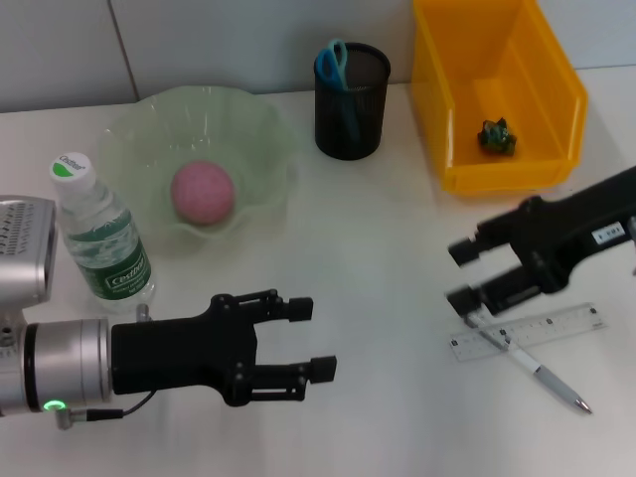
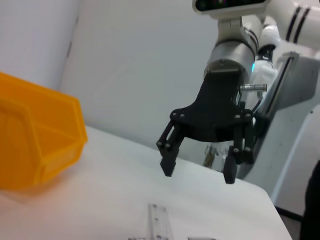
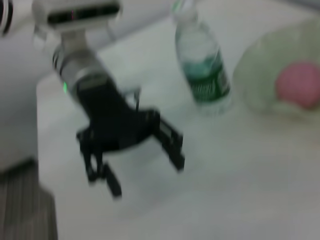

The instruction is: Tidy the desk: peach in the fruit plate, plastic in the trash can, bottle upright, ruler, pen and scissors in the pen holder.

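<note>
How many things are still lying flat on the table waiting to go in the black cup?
2. The ruler lies on the table beside the right hand, and the pen lies across it. The scissors are already in the pen holder.

My left gripper (image 1: 306,339) hangs low at my near left, arm reaching level toward the right, jaws spread wide, holding nothing; my right gripper (image 1: 460,275) angles in from the right, fingers parted, empty.

Glossy translucent fruit plate (image 1: 260,139), black mesh pen holder (image 1: 364,104), clear plastic ruler (image 1: 556,328)
</note>
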Motion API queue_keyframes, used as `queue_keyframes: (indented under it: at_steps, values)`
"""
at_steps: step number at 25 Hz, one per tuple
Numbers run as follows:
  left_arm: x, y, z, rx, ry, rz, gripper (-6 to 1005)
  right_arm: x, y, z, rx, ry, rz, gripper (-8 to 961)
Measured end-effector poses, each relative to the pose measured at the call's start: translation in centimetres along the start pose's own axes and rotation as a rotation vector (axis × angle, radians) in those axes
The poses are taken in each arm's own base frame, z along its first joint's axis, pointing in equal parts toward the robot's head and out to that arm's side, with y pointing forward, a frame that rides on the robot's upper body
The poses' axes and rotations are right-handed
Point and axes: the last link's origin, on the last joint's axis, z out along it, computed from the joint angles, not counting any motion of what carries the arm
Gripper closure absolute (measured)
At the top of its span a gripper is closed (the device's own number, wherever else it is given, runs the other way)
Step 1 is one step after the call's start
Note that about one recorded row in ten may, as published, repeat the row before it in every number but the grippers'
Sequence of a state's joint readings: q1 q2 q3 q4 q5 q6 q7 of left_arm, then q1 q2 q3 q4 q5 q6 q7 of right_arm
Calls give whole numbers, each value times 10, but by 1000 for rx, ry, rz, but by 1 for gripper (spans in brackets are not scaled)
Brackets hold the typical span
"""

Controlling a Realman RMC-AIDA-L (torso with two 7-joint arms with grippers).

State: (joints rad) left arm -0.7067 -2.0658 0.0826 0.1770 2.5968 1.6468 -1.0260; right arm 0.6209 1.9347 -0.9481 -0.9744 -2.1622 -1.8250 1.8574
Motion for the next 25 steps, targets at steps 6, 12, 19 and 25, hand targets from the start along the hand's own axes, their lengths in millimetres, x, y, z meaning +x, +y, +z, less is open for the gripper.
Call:
queue_keyframes:
  at_steps: [6,12,19,25]
  values:
    - [0,1,-1,-22,-28,-17,192,-3,-4,2,31,162,-89,207]
    - [3,-1,-1,-22,-28,-25,192,-9,-3,19,8,271,-220,208]
    - [3,-2,-2,-14,-29,-43,192,-8,-2,44,28,400,-333,210]
    - [1,-1,-2,-9,-23,-53,192,-6,-3,58,43,474,-405,212]
